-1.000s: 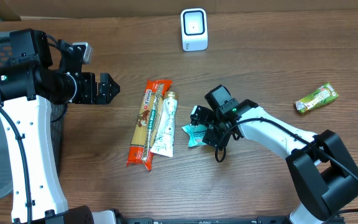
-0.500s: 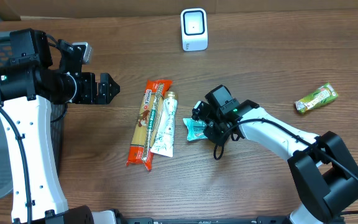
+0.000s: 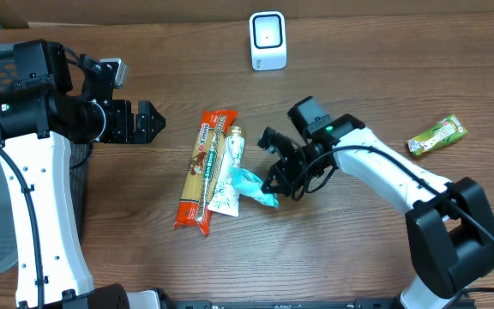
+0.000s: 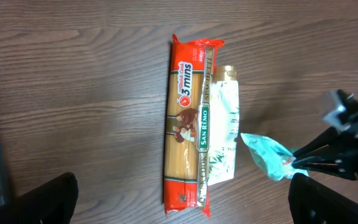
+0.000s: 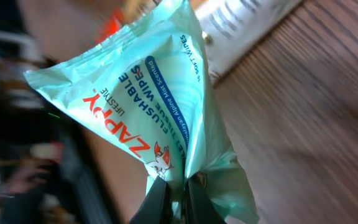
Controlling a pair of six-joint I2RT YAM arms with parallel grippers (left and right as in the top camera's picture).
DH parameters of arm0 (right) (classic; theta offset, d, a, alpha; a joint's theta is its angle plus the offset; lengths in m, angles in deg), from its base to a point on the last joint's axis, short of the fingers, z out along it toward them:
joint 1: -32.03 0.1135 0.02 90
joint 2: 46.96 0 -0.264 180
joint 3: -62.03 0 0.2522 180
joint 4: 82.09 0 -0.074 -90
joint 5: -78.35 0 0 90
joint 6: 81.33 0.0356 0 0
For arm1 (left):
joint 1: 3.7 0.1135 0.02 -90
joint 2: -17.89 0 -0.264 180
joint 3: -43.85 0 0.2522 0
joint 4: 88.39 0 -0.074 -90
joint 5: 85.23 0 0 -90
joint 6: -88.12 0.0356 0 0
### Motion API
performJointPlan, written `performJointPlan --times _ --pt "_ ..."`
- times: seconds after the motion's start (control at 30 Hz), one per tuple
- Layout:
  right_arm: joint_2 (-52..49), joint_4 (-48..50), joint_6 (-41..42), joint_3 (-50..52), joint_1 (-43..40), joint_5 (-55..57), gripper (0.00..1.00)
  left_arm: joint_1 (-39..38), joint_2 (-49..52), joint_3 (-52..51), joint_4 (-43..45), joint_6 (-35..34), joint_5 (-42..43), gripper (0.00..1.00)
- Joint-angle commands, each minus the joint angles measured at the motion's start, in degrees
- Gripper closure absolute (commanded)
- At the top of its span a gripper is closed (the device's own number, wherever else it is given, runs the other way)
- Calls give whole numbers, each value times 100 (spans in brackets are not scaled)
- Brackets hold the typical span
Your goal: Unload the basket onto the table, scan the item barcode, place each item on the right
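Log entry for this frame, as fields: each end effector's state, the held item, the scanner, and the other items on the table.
right end effector: shut on the wipes packet, pinching one end
left end effector: open, empty, left of the pasta pack
wipes packet: teal, next to the white tube; no barcode visible in any view
scanner: white, at the far edge, apart from the packet
other items: pasta pack and white tube lying side by side; green bar at the right

A red spaghetti packet lies centre-left on the wooden counter, touching a white tube; a green snack bar sits far right.
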Motion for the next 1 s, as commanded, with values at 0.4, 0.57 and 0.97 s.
performJointPlan --times 0.4,0.57,0.97 --pt "-221 1016 3571 595 -197 -1036 96 -26 7 72 7 127 59 0" --pt "-221 1309 4579 992 -326 221 96 -26 7 72 4 127 57 0" --pt "-219 1366 4981 1067 -581 1154 44 -26 7 72 4 127 57 1"
